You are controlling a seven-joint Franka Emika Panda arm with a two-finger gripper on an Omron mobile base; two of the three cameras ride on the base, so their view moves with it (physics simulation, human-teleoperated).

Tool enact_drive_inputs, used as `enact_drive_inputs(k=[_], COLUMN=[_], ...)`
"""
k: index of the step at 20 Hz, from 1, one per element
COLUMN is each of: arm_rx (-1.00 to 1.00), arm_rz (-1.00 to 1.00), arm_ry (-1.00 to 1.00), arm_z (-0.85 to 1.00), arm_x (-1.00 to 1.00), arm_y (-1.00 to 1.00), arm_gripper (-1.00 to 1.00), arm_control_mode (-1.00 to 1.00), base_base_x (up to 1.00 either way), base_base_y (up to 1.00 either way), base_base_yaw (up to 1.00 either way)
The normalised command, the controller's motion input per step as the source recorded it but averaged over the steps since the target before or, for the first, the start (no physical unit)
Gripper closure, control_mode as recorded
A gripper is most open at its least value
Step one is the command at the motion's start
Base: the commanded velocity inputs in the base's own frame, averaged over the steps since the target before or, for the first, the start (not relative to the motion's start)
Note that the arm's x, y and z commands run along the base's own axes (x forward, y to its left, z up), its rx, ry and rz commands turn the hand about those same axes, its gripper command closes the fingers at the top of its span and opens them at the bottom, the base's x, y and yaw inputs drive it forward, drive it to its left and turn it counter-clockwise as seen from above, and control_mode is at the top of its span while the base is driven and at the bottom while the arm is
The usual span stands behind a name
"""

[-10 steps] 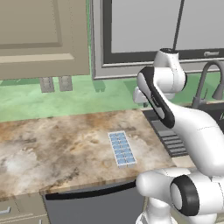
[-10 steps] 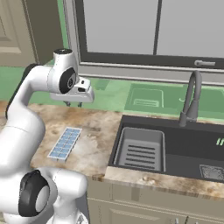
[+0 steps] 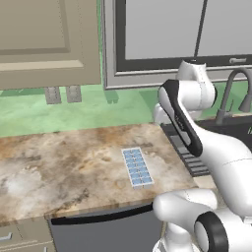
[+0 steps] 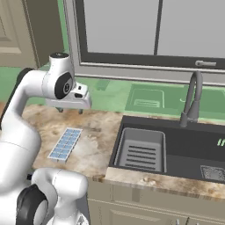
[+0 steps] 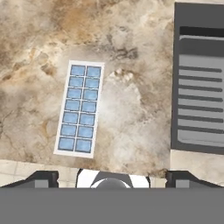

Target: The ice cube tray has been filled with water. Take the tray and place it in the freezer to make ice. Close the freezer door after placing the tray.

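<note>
Tray [image 3: 137,167] lies flat on the table [image 3: 74,167] near its front edge, left of the sink [image 4: 145,149]. Claw [image 4: 70,110] hovers above, wide open, empty. Rigid, light plastic but brimming with water: pinch across the narrow width, keep level

A mottled brown stone counter [image 3: 59,162] runs under a wide window [image 4: 145,30] with a green backsplash [image 3: 98,110] below it. A dark sink [image 4: 176,151] is set into the counter's right side, a grey ribbed rack [image 4: 141,149] in its left basin. A dark curved faucet [image 4: 192,99] stands behind it. A beige wall cabinet [image 3: 47,42] hangs at left.
</note>
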Motion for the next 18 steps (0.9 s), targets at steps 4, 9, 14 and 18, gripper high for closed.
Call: enact_drive_inputs(k=[4, 9, 14, 18], arm_rx=[0.0, 0.0, 0.0, 0.0], arm_rz=[0.0, 0.0, -0.02, -0.01], arm_ry=[0.0, -0.07, -0.06, -0.04], arm_z=[-0.32, -0.31, -0.08, 0.0], arm_x=[-0.59, -0.5, -0.17, -0.06], arm_y=[0.13, 0.09, 0.02, 0.0], arm_gripper=[-1.0, -1.0, -1.0, -1.0], arm_control_mode=[-1.0, -1.0, -1.0, -1.0], base_base_x=[0.0, 0.0, 0.0, 0.0], base_base_y=[0.0, 0.0, 0.0, 0.0], base_base_yaw=[0.0, 0.0, 0.0, 0.0])
